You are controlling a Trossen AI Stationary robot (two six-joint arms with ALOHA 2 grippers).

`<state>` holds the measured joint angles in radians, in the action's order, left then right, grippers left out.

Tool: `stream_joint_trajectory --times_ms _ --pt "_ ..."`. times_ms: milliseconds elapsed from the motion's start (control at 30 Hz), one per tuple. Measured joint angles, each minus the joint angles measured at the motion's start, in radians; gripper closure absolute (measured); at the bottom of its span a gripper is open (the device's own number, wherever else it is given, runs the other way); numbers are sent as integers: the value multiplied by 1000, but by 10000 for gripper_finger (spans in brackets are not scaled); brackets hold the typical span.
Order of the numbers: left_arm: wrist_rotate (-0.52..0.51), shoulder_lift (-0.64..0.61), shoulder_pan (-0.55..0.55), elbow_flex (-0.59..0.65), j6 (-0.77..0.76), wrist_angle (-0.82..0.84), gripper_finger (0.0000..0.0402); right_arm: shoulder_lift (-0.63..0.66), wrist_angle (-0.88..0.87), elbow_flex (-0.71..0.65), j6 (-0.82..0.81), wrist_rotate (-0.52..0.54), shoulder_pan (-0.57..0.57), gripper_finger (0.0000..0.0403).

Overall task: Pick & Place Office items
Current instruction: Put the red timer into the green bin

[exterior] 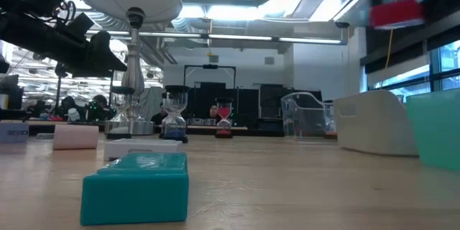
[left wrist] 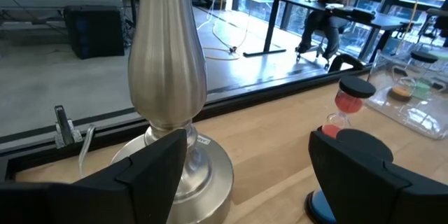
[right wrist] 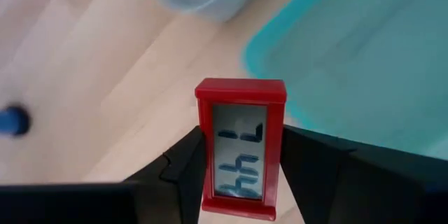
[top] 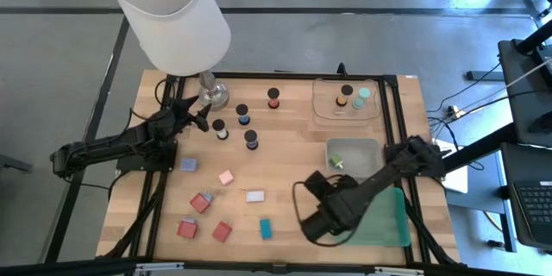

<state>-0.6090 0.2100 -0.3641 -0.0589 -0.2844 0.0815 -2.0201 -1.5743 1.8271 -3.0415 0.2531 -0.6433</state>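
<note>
Fingers of the right gripper press on both sides of a red block, a flat rectangular frame with a pale window showing dark maze-like lines. It hangs above the wooden desk, beside the teal plastic tray at the lower right of the high view. In the low view the red block appears blurred at the upper right, well above the desk. The right arm reaches in from the right edge, bent low toward the bottom centre.

Fingers of the left gripper, dark and blocky, stand wide apart with nothing between them, close to the brushed-metal lamp base at the upper left of the desk. The left arm stretches in from the left edge.

Small rectangular blocks lie on the lower left of the desk: teal, white, pink, lavender and three red ones. Short hourglass-like cylinders with black caps stand upright at upper centre. A clear tray at upper right holds two hourglasses; a grey bin sits below it.
</note>
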Motion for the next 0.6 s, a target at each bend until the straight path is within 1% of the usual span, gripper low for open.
stream_joint_trajectory --times_ms 100,167,233,400,500,600 --pt "0 0 0 0 0 0 105 50 6 -82 -93 -56 -40 242" --pt "0 0 0 0 0 1 105 81 1 -124 -97 -97 -60 242" --pt "0 0 0 0 0 -3 105 113 2 -166 -100 -164 -73 241" --pt "0 0 0 0 0 -1 105 144 3 -205 -101 -287 -79 241" --pt "0 0 0 0 0 -2 105 145 4 -238 -101 -321 -79 241" --pt "0 0 0 0 0 -2 105 145 41 -295 -101 -320 -79 241"
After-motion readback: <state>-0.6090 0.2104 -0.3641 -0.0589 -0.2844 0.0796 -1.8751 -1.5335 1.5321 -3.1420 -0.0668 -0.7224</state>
